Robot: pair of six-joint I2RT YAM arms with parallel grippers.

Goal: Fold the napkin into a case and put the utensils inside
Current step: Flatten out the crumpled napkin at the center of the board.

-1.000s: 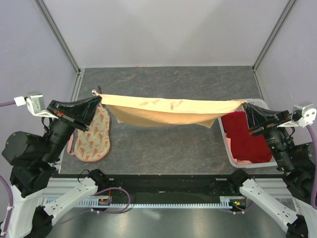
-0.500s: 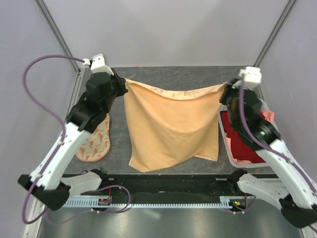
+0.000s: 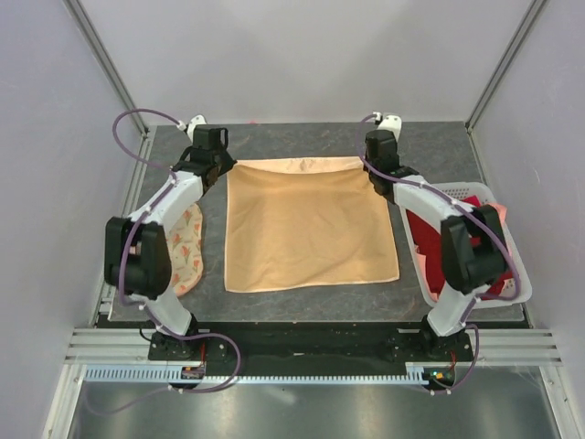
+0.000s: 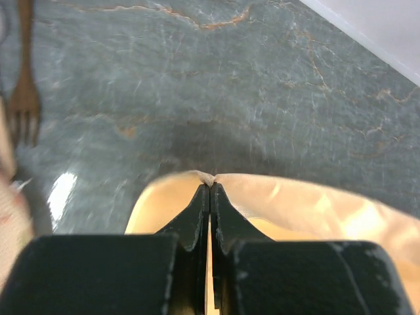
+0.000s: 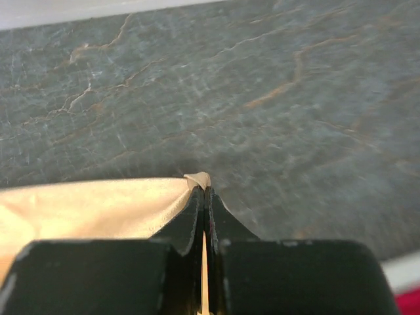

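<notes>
Peach napkin (image 3: 311,224) has its far edge held up off the bench (image 3: 302,137) (basket (image 3: 525,279) just right of it); left jaws and right jaws pinch its far corners.

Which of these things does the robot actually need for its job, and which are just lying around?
For the job: napkin, brown fork, left gripper and right gripper pinching the napkin's far corners.
Lying about: printed cream cloth, white basket, dark red cloth in it.
</notes>
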